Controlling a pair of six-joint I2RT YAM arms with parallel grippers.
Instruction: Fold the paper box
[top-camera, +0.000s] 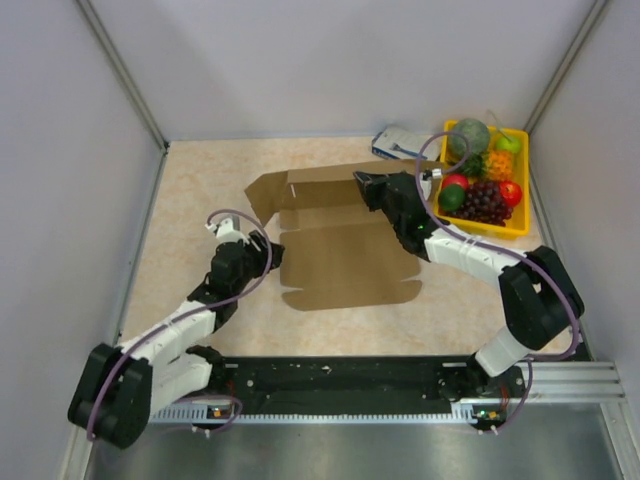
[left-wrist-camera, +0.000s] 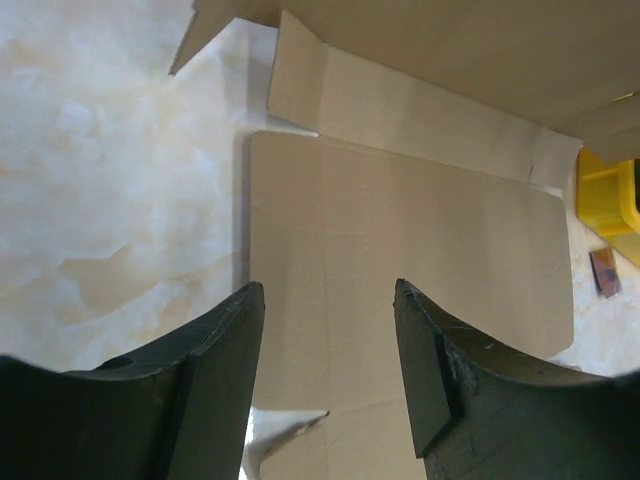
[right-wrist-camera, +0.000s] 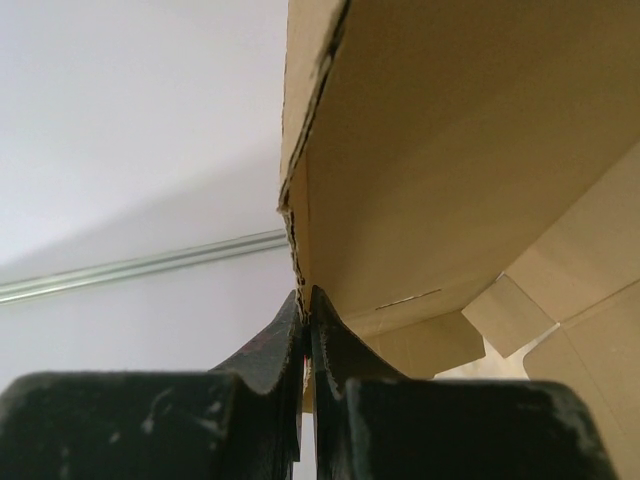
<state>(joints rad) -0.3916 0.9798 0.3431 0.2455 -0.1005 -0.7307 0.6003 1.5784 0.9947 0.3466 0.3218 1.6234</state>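
One paper box (top-camera: 340, 255), table centre: mostly flat, far panel raised at 12 o'clock, other flaps unfolded; judged an early stage. Two grippers: left gripper (top-camera: 263, 247) at the box's 9 o'clock edge, jaws wide apart, empty; right gripper (top-camera: 362, 181) pinched closed on the raised panel's edge. One printed carton (top-camera: 398, 142), 1 o'clock. One yellow fruit tray (top-camera: 497, 230), 2 o'clock.
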